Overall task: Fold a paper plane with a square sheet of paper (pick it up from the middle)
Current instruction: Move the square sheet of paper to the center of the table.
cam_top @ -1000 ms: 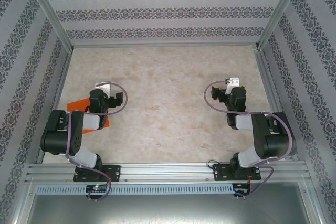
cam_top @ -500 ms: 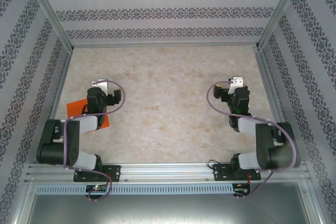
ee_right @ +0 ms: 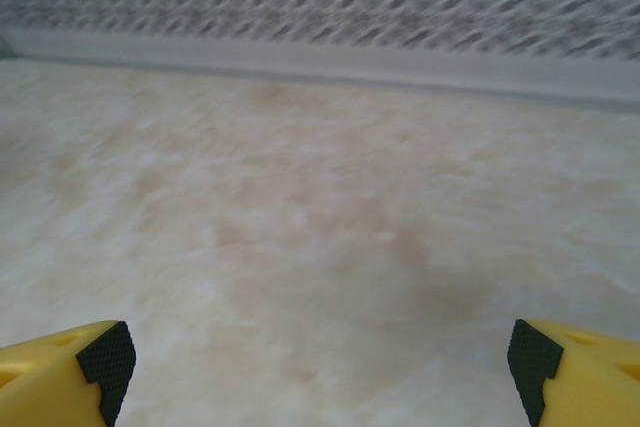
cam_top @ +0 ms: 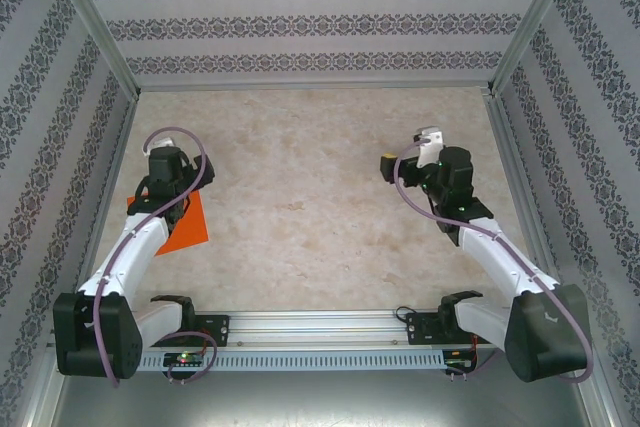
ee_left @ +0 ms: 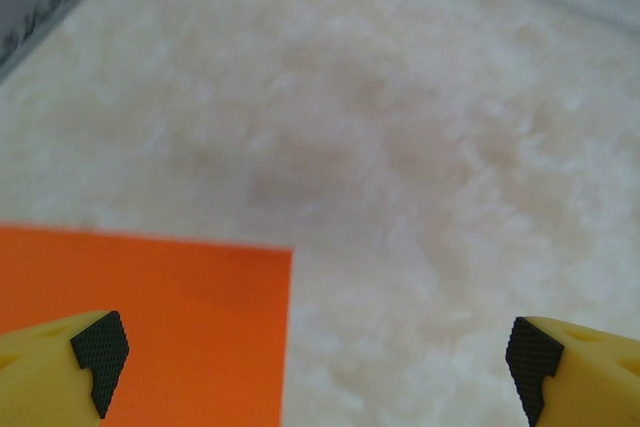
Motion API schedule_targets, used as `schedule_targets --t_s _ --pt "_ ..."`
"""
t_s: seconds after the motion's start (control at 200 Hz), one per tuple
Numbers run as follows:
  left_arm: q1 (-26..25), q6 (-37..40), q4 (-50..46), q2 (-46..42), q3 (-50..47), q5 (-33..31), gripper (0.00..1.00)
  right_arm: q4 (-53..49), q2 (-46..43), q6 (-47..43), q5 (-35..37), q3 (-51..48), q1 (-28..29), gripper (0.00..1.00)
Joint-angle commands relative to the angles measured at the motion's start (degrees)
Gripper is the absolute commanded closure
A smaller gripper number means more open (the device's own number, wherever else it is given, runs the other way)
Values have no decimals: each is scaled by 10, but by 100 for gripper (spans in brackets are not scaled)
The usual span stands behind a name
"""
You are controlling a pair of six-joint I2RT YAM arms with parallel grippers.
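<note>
No txt, labels, brands or nos. I can read in any of my views. The wall bands [cam_top: 300, 25] are ornament pattern only, not letters.

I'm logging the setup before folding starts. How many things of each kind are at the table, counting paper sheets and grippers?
Paper: 1, orange
Grippers: 2, the left gripper and the right gripper, both open
Total: 3
</note>
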Motion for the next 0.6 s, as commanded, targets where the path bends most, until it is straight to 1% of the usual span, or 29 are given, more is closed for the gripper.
schedule_targets --t_s 0.0,0.12,0.2,0.28,0.365,0.49,0.595 --pt "30 -48 -98 6 -7 -11 0 -86 17 13 -55 41 45 2" --pt "57 -40 -112 48 12 -6 0 -118 40 15 -65 73 95 2" --pt "74 -39 -108 76 22 9 0 -134 54 18 -76 91 121 2" --pt "92 -37 -107 100 29 18 0 -143 64 18 -73 102 140 2" --pt "109 -38 -100 124 33 42 0 -142 72 22 -76 105 148 2" --pt "117 -32 -102 163 46 40 0 -154 86 22 -77 116 153 2" --pt "136 -47 -92 207 49 64 0 -163 90 17 -74 124 153 2"
